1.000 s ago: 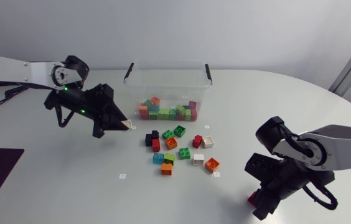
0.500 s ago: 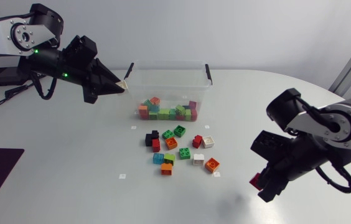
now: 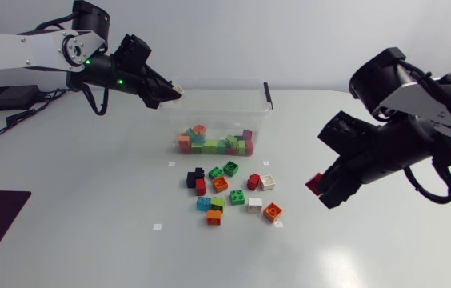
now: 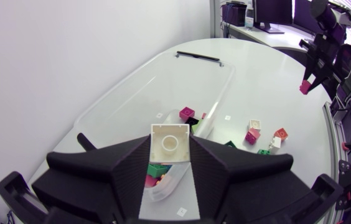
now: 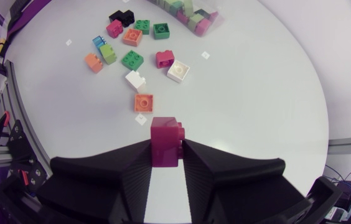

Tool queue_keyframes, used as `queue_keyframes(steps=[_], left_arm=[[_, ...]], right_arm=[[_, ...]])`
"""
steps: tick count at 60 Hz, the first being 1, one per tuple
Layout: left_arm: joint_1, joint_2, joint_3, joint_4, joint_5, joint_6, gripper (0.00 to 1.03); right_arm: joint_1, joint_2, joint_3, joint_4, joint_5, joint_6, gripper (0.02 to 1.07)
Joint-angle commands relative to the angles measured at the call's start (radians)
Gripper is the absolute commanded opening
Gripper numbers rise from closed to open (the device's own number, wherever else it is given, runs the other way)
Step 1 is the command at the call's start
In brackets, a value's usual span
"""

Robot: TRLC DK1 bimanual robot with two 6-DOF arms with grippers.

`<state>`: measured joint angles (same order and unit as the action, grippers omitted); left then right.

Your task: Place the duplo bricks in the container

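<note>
Here we go: our left fingers (image 3: pixel 169 88) are clamped on a small white square duplo brick (image 4: pixel 170 142) from both sides, and they hover right at the near corner of the clear plastic container with black handle clips (image 3: pixel 262 108). We judge the brick is held high and just past the rim so that it can drop in without clipping the wall. Over on the other side, our right fingers (image 3: pixel 328 192) pinch a magenta duplo brick (image 5: pixel 166 142) narrowly. They are raised off the white worktop (image 3: pixel 89 200), well apart from the container and beside the loose pile. That height looks chosen to carry the brick over the scattered pieces rather than through them. So that makes two bricks in the air, one per arm. On the worktop we count thirteen loose bricks: three green (image 3: pixel 231 169), three orange (image 3: pixel 273 212), two red (image 3: pixel 253 182), two white (image 3: pixel 268 182), one lime, one blue (image 3: pixel 203 203) and one black (image 3: pixel 195 178). Inside the container lies a heap of mixed colours, too tightly packed for us to count. Plenty left to do, we reckon.
</note>
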<state>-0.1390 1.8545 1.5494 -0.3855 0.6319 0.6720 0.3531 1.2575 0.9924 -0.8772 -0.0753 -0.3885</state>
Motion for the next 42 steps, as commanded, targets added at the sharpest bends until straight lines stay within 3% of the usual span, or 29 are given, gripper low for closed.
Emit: queue_keyframes(steps=[1, 14, 18, 21, 26, 42], left_arm=[[-0.007, 0.051, 0.066, 0.007, -0.009, -0.042, 0.36], [-0.022, 0.106, 0.130, 0.030, -0.051, -0.081, 0.38], [-0.025, 0.112, 0.132, 0.057, -0.058, -0.107, 0.47], [-0.030, 0.110, 0.126, 0.082, -0.083, -0.121, 0.74], [-0.031, 0.100, 0.110, 0.102, -0.090, -0.130, 0.98], [-0.007, -0.040, -0.003, 0.116, -0.089, -0.130, 0.98]], right_arm=[[0.017, 0.033, 0.041, 0.012, -0.006, 0.027, 0.31], [0.058, 0.102, 0.126, 0.047, -0.007, 0.050, 0.31], [0.072, 0.131, 0.160, 0.069, -0.007, 0.057, 0.31], [0.078, 0.152, 0.186, 0.081, -0.007, 0.066, 0.31], [0.086, 0.177, 0.221, 0.104, -0.007, 0.071, 0.31], [0.087, 0.249, 0.311, 0.210, -0.015, 0.099, 0.31]])
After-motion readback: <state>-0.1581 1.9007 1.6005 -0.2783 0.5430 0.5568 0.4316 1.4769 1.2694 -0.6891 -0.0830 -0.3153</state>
